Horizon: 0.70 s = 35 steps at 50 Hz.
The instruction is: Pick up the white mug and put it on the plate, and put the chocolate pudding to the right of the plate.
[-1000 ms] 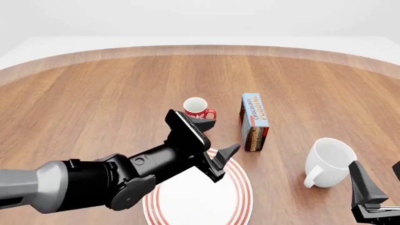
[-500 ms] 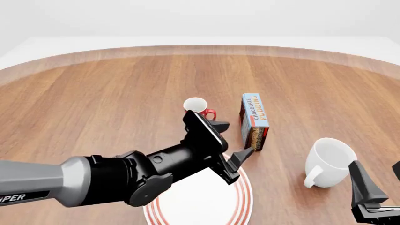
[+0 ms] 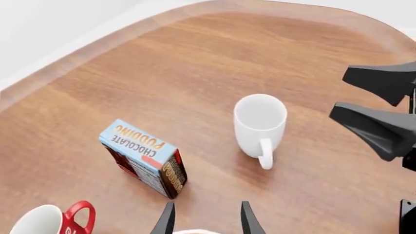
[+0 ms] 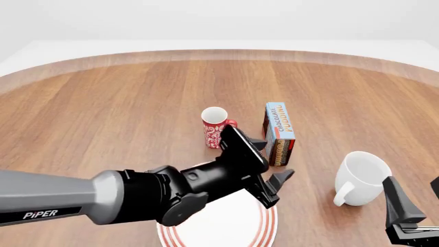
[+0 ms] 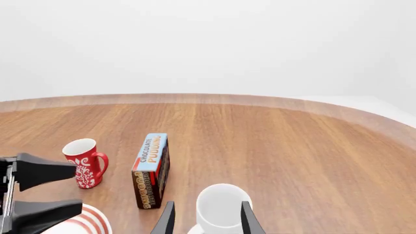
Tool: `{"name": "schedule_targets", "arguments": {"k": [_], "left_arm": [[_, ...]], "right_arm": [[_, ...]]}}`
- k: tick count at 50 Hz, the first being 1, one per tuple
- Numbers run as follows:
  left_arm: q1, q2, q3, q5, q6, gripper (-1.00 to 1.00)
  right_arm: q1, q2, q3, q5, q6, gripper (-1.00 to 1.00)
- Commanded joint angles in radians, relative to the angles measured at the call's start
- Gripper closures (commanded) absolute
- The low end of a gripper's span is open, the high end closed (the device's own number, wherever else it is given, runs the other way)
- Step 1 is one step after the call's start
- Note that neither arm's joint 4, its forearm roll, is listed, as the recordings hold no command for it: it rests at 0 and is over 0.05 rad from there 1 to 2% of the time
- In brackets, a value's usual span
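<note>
left arm [image 4: 103,198]: grey link | "PiPER" lettering | black claw [image 4: 269,163], possibly matte

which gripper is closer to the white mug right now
Right. The right gripper sits just on the near side of the white mug, open; the left gripper hangs over the plate, farther left.

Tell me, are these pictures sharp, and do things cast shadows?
Front view: crisp, evenly lit, only a faint soft shadow beside the chocolate pudding. Left wrist view: sharp too, with a soft shadow under the white mug. No glare or blur in either.
</note>
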State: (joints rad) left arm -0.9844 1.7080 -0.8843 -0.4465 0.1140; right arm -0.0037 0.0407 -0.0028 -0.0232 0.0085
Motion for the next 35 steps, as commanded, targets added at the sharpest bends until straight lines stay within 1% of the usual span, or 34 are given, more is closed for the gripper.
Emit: {"name": "schedule_targets", "arguments": {"k": [1,35], "left_arm": [[-0.017,0.033,-0.029,0.009,-0.006,-1.00],[-0.045,0.104,-0.109,0.035,-0.004,-1.00]], "right_arm": [[-0.002,0.005,0.000,-0.003,0.002,-1.00],[-0.003,0.006,0.001,-0.006,0.000,-1.00]]}}
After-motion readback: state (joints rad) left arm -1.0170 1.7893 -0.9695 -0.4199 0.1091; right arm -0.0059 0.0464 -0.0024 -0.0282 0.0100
